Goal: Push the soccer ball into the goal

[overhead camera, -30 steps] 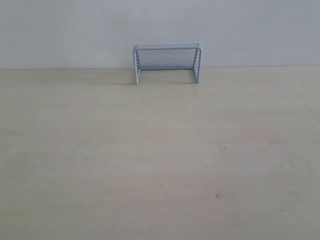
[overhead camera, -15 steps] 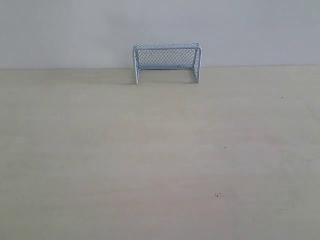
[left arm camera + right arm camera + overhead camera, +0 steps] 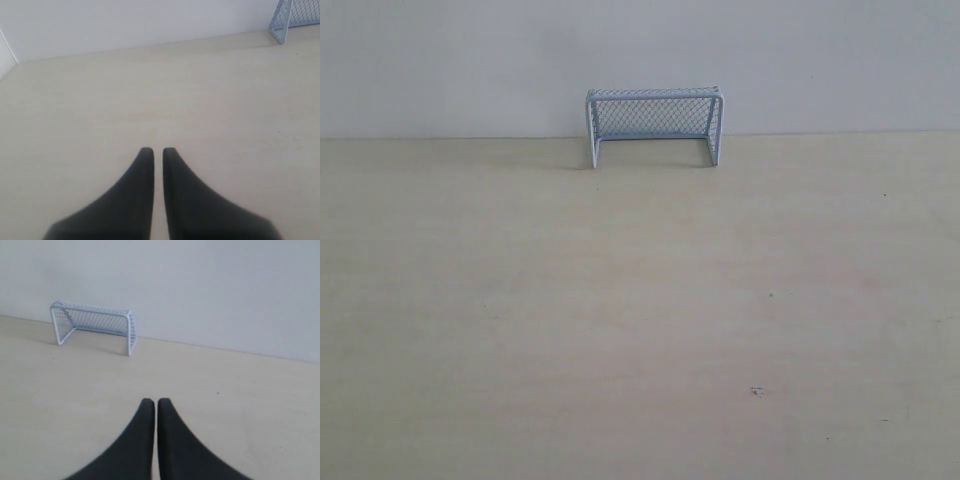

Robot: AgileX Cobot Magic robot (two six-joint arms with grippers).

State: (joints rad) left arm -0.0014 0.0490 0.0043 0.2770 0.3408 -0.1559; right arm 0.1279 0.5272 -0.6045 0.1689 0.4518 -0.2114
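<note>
The left end effector (image 3: 158, 150) hangs low over the pale surface (image 3: 640, 300), its fingers nearly pressed together with only a thin slit between them. The right end effector (image 3: 156, 401) is pressed together. Well beyond both, the goal (image 3: 654, 118) stands upright at the surface's far edge, against the white wall (image 3: 820, 60).

Left gripper (image 3: 158, 151), right gripper (image 3: 155, 402): jaws together
</note>
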